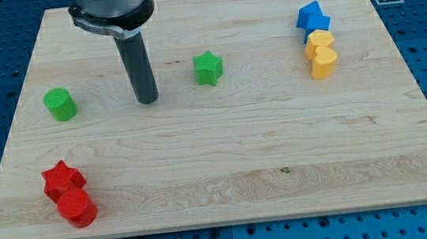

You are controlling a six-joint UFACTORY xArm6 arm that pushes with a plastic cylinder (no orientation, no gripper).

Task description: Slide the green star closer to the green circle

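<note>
Positioning step, read left to right. Green circle (60, 104) lies to the view's left of my tip (147, 101); green star (208, 68) lies to the tip's right, slightly toward the view's top, apart from it. The tip, a bare rod, holds nothing and touches no block. Standing between the two, it must likely round the star to its far right side, then push leftward.

Star: your green star (208, 67) lies flat on the board, upper middle of the view, standing alone.
Circle: your green circle (60, 104), a short cylinder, sits upright toward the view's left, slightly lower than the star.
Gap: you've got the two well apart, not touching.
</note>
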